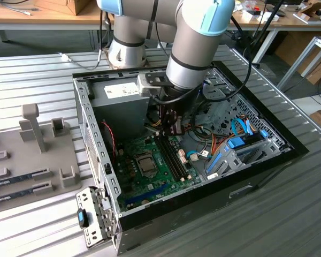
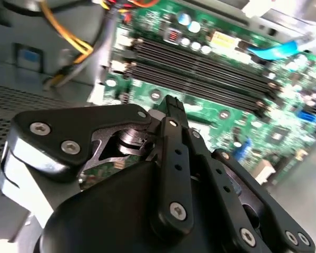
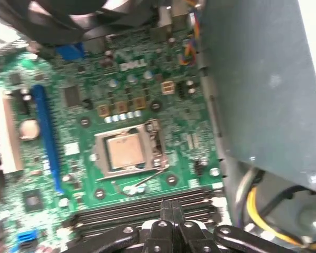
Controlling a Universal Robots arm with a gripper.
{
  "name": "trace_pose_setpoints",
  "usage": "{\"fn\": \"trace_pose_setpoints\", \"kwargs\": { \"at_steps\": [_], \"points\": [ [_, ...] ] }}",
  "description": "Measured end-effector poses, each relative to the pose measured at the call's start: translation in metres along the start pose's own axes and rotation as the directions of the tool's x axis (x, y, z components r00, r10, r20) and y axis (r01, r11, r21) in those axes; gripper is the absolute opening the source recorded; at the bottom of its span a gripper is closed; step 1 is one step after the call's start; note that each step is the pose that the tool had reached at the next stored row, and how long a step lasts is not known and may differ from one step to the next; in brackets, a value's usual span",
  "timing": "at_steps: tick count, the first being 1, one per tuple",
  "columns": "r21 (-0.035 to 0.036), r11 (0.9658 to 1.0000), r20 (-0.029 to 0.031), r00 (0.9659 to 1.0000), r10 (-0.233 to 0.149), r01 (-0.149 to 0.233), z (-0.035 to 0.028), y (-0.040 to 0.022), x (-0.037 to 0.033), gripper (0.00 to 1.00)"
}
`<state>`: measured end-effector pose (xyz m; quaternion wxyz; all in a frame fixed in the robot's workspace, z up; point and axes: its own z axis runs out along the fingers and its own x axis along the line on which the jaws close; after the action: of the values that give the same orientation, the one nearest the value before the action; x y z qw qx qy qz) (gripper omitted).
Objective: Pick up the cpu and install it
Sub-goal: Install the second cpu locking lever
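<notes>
The cpu (image 3: 125, 151) shows its silver-grey top inside the metal-framed socket (image 3: 154, 138) on the green motherboard (image 3: 79, 158). In the exterior view the cpu (image 1: 147, 163) lies in the middle of the board inside the open computer case (image 1: 203, 198). A thin metal lever (image 3: 146, 179) slants away from the socket's edge. My gripper (image 3: 171, 210) hangs over the black memory slots (image 3: 142, 208), a short way from the socket, with its two fingertips (image 2: 174, 107) pressed together and nothing between them. From outside, the gripper (image 1: 168, 127) sits low under the arm's wrist.
A grey power supply (image 1: 120, 104) fills the case's back corner, with yellow and orange cables (image 2: 68, 45) beside it. Blue drive brackets (image 1: 235, 144) stand at the exterior view's right. A grey tray (image 1: 27, 160) with memory sticks and posts lies outside at the exterior view's left.
</notes>
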<state>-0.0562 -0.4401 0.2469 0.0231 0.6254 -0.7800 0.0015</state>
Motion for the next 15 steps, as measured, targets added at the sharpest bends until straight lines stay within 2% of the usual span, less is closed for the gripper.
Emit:
{"fn": "trace_pose_setpoints", "kwargs": {
  "at_steps": [1, 3, 6, 7, 9, 11, 13, 15],
  "points": [
    [-0.0038, 1.0000, 0.0177, 0.9998, -0.008, 0.008, 0.0000, 0.0000, 0.0000, 0.11],
    [-0.0049, 0.9996, 0.0260, 0.9993, -0.027, 0.027, 0.0000, 0.0001, 0.0000, 0.11],
    [-0.0047, 0.9994, 0.0266, 0.9991, -0.034, 0.034, 0.0001, 0.0001, 0.0000, 0.11],
    [-0.0039, 0.9984, 0.0259, 0.9980, -0.057, 0.057, 0.0001, 0.0001, 0.0001, 0.11],
    [-0.0015, 0.9924, 0.0240, 0.9921, -0.123, 0.123, 0.0002, 0.0002, 0.0000, 0.11],
    [0.0009, 0.9812, 0.0218, 0.9810, -0.193, 0.193, 0.0002, 0.0002, 0.0000, 0.11],
    [0.0009, 0.9810, 0.0217, 0.9808, -0.194, 0.194, 0.0002, 0.0002, 0.0000, 0.11],
    [0.0035, 0.9811, 0.0217, 0.9808, -0.194, 0.194, 0.0004, 0.0045, 0.0013, 0.11]
  ]
}}
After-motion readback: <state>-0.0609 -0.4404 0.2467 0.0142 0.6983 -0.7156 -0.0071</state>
